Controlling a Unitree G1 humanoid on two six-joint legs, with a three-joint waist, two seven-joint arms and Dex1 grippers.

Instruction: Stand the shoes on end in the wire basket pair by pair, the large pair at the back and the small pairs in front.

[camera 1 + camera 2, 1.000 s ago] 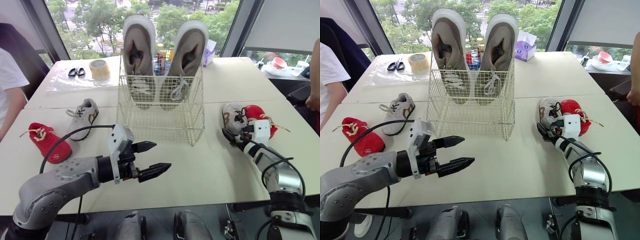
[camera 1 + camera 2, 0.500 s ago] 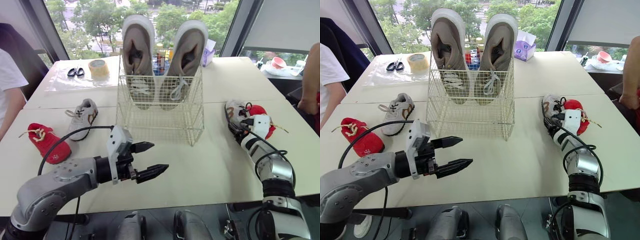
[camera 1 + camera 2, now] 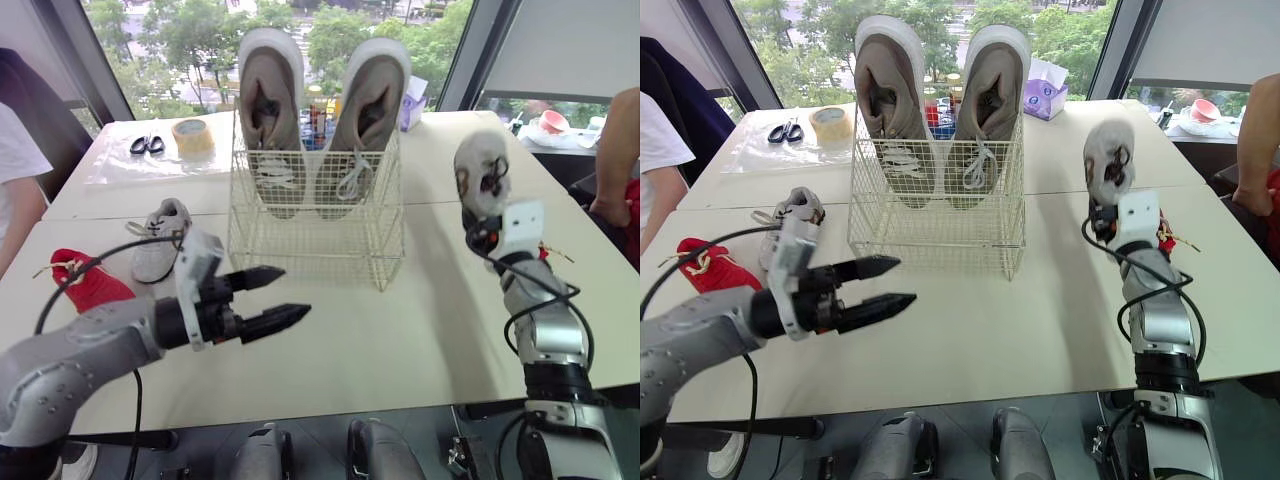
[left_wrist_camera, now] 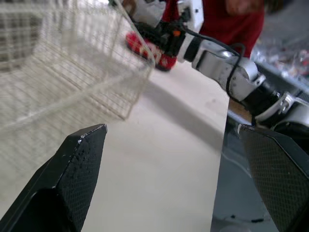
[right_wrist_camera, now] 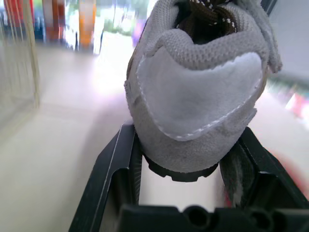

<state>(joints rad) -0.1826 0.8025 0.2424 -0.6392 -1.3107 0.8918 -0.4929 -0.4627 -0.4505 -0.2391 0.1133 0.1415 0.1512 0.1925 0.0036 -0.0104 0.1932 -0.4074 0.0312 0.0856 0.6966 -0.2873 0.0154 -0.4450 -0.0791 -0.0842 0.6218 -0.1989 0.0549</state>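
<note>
The white wire basket [image 3: 315,225] stands mid-table with a large tan pair [image 3: 268,110] upright along its back. My right gripper [image 3: 481,232] is shut on the heel of a small grey shoe [image 3: 480,172], held toe-up in the air to the right of the basket; the right wrist view shows that heel [image 5: 198,92] clamped between the fingers [image 5: 113,169]. A red small shoe [image 3: 1162,243] lies on the table behind that arm. My left gripper [image 3: 262,297] hangs open and holds nothing, in front of the basket's left corner. The other small grey shoe [image 3: 160,245] and a second red shoe [image 3: 88,280] lie at the left.
Scissors [image 3: 144,145] and a tape roll [image 3: 191,137] sit at the back left, and a tissue box [image 3: 412,100] stands behind the basket. A person in white [image 3: 15,170] sits at the left edge. Another person's arm [image 3: 615,150] shows at the right edge.
My right gripper has lifted the small grey shoe off the table and turned it toe-up. The left gripper, still open, has drawn slightly back to the left.
</note>
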